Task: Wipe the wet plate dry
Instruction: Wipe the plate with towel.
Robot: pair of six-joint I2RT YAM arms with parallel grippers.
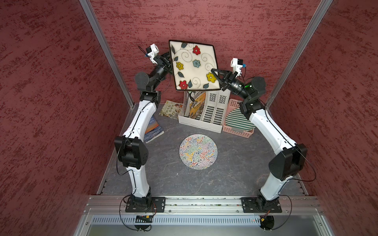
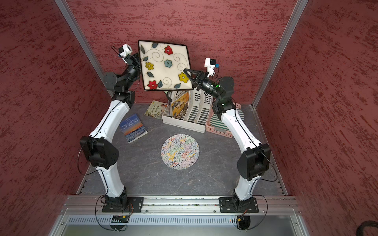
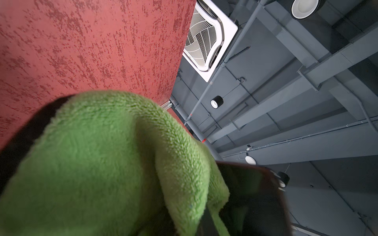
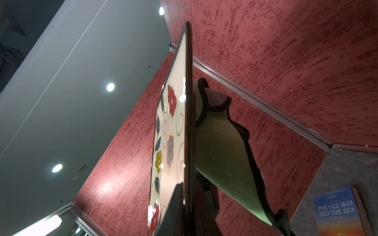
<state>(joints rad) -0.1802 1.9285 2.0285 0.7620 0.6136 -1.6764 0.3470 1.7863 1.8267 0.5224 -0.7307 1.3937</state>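
Three plates: a square flowered plate (image 1: 193, 65) raised at the far middle, a round patterned plate (image 1: 198, 151) lying flat in the middle, a striped plate (image 1: 237, 120) in the basket at the far right; one green cloth (image 3: 106, 163); one pink basket (image 1: 237, 132); one white file rack (image 1: 196, 123); one blue book (image 2: 134, 127) at the left; one booklet (image 1: 170, 109) just left of the rack; two robot arms, left arm (image 1: 141, 120) and right arm (image 1: 268, 126).

Grey tabletop (image 1: 235, 167): patterned disc (image 1: 198, 151); book (image 2: 134, 128); rack (image 1: 196, 123); basket (image 1: 235, 131)
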